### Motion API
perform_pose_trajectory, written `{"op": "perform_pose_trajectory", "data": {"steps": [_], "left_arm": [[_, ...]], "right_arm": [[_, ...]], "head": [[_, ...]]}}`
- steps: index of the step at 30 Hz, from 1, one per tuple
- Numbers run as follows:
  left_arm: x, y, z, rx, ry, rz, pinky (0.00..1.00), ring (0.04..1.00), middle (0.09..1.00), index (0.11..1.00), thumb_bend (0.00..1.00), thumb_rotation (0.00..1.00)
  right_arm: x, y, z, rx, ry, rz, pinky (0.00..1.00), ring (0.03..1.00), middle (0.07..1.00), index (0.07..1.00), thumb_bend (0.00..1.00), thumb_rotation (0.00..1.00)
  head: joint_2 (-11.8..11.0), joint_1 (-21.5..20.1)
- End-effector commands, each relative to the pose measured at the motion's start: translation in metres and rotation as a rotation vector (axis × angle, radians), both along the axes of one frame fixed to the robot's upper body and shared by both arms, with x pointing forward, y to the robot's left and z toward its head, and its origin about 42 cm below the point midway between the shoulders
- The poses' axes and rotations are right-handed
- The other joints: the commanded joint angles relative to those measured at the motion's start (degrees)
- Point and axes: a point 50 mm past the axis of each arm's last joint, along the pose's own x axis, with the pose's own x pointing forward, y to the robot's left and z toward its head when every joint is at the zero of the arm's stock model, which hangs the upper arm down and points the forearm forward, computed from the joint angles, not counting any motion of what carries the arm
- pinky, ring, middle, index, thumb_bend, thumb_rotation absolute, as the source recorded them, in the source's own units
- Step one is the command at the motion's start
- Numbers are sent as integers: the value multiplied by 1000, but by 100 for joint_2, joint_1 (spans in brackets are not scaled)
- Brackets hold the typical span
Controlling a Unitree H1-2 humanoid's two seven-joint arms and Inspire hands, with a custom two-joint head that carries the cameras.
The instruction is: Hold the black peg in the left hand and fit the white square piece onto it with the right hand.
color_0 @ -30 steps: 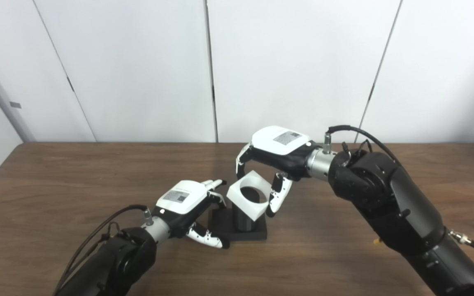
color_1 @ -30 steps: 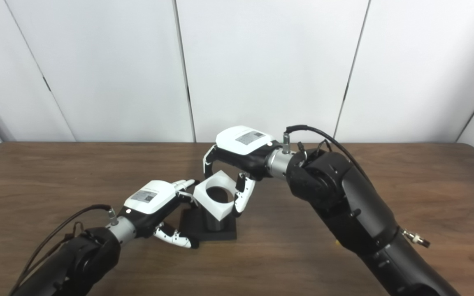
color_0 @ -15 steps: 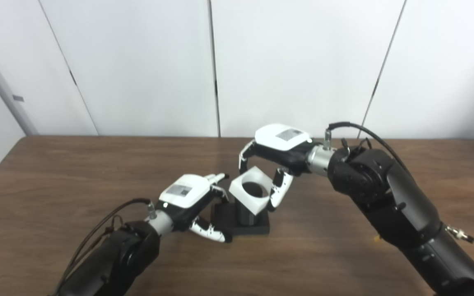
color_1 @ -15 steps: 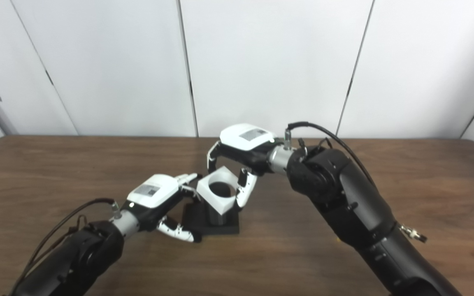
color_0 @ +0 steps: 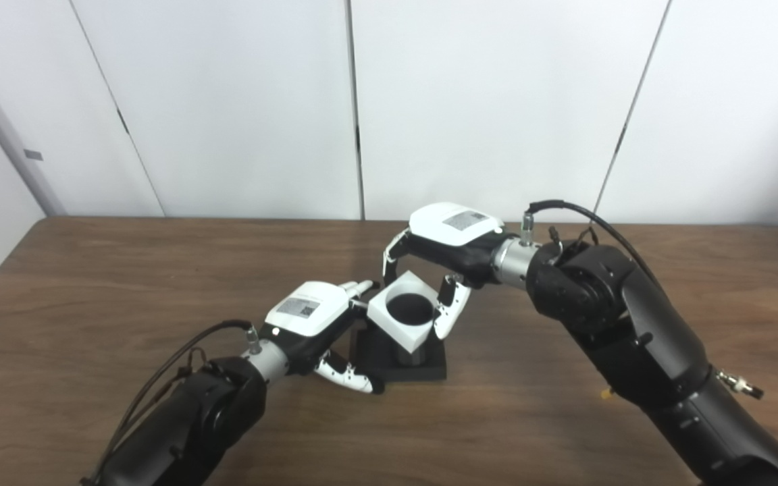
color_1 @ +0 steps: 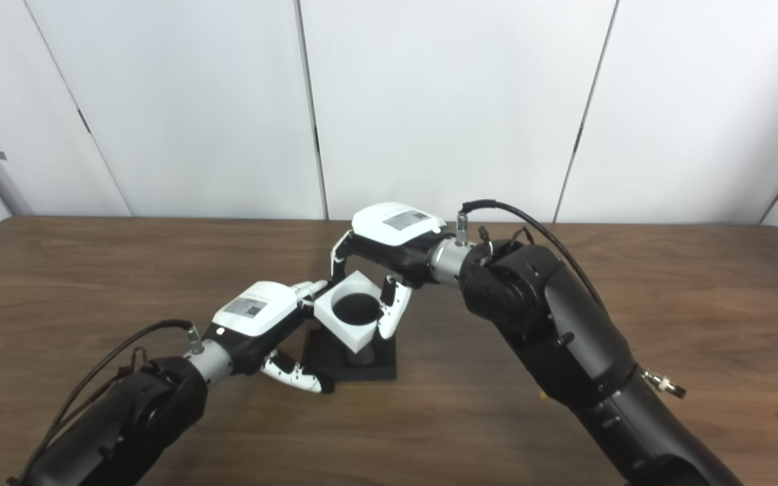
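From my station I see the left robot hand [color_0: 313, 316] low on the brown counter [color_0: 92, 283], its white back turned up. Its fingers [color_0: 355, 288] reach along the far left of the black peg's [color_0: 410, 352] square base, and its thumb [color_0: 347, 375] lies at the base's near left corner, so it grips the peg by the base. The base sits flat on the counter, with the short round post standing upright from it.

Over the post I see the white square piece [color_0: 405, 318], its round hole facing up and dark inside. It sits at the top of the post, and a band of black post shows between its underside and the base. It looks a little tilted.

The right robot hand [color_0: 444, 253] arches over the piece from the far right, fingers [color_0: 389, 255] curled down on its far left side and thumb [color_0: 446, 315] pressed on its right side, so it holds the piece.
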Motion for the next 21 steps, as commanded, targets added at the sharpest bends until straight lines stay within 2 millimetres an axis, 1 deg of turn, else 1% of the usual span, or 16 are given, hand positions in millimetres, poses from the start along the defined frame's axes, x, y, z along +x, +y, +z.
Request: {"op": "perform_pose_trajectory", "data": {"steps": [1, 4, 8, 9, 11, 14, 21], "left_arm": [[-26, -17, -37, 90, 163, -94, 877, 949, 974, 493, 521, 74], [-26, -17, -37, 88, 166, -94, 881, 951, 977, 493, 522, 74], [-25, -18, -37, 95, 167, -93, 889, 952, 975, 493, 521, 75], [-25, -18, -37, 94, 168, -92, 884, 950, 977, 493, 521, 75], [-25, -17, -37, 92, 168, -92, 884, 949, 978, 493, 521, 74], [-25, -17, -37, 89, 170, -90, 890, 948, 979, 493, 522, 74], [-26, -16, -35, 94, 168, -86, 891, 952, 978, 493, 522, 74]], "right_arm": [[0, 13, 18, 42, -64, 43, 893, 832, 757, 477, 519, 134], [-1, 15, 18, 29, -61, 52, 887, 834, 759, 477, 519, 134], [-2, 15, 18, -34, -30, 41, 900, 824, 767, 489, 518, 151], [-2, 14, 18, -46, -20, 35, 874, 816, 772, 567, 690, 240], [-1, 12, 18, -55, -1, 25, 873, 822, 786, 648, 835, 331], [-2, 9, 18, -55, 12, 18, 875, 825, 791, 677, 890, 351], [0, 5, 17, -58, 26, 11, 875, 829, 799, 680, 900, 321]], "head": [[7, 4], [16, -3], [20, 6], [20, 6], [20, 6], [46, 12], [54, 8]]}}
